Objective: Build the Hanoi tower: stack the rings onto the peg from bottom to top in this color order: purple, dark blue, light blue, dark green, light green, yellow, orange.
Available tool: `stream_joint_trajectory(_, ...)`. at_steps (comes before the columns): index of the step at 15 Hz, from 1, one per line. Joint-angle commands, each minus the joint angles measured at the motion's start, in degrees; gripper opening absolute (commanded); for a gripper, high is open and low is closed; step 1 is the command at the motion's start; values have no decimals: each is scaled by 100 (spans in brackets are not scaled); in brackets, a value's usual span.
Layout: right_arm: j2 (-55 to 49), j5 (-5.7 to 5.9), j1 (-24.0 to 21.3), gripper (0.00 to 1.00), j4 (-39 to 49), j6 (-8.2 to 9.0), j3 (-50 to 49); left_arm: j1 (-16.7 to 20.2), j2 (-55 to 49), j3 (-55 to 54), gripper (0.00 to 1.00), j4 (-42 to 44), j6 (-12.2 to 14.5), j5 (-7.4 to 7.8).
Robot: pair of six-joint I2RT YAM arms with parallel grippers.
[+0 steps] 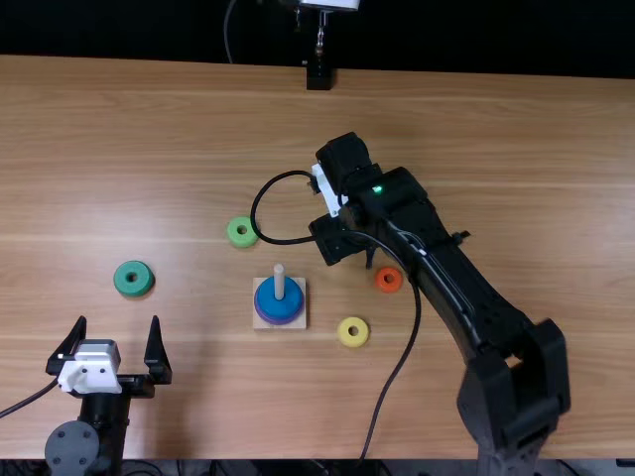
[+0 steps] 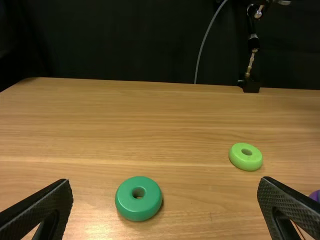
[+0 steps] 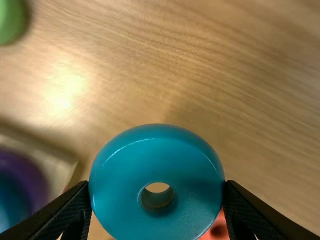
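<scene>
Two rings on your peg [image 1: 280, 282]: purple [image 1: 278, 320], dark blue [image 1: 289, 302]. Light blue [image 3: 157, 150] pinched in your right gripper [image 3: 157, 187], right of peg. Left gripper [image 1: 118, 319] spread. Unstacked: dark green [image 1: 123, 286], light green [image 1: 235, 239], yellow [image 1: 346, 338], orange [image 1: 381, 286].

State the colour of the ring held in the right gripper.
Light blue, leaning toward teal; the ring shows best in the right wrist view.
</scene>
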Motion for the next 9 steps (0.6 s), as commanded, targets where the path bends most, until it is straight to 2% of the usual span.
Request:
stream_joint_trajectory(1, -388, -67, -11, 0, -106, 23, 17, -26, -62, -189, 100, -11, 26, -8)
stream_joint_trajectory(6, -819, -88, 33, 0, -655, -19, 272, -26, -62, -189, 100, -11, 26, -8)
stream_joint_trajectory(9, -819, -140, 314, 0, -1193, -9, 747, -34, -62, -189, 100, -11, 26, -8)
